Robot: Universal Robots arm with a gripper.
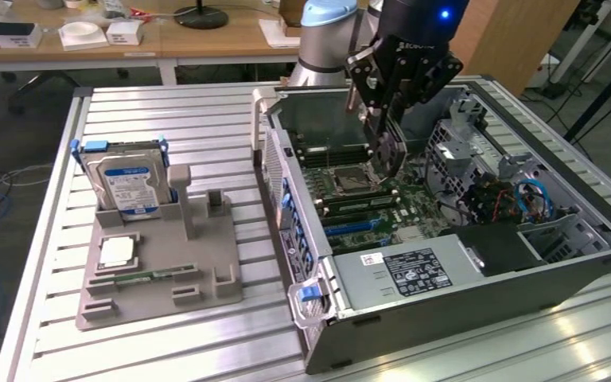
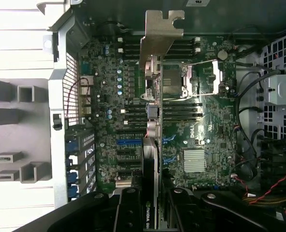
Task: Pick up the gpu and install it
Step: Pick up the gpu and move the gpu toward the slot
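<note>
Holds, in the black gripper (image 2: 151, 195) closed on its board, the gpu (image 2: 150, 159) edge-on with silvery bracket (image 2: 160, 36) at the far end, over the motherboard (image 2: 206, 125) inside the open computer case (image 1: 454, 326), well apart from the hard drive (image 1: 125, 183) in the grey holder (image 1: 157, 294).

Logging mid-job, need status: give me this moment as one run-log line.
gripper shut on gpu | gpu edge-on over motherboard | inside open computer case
</note>
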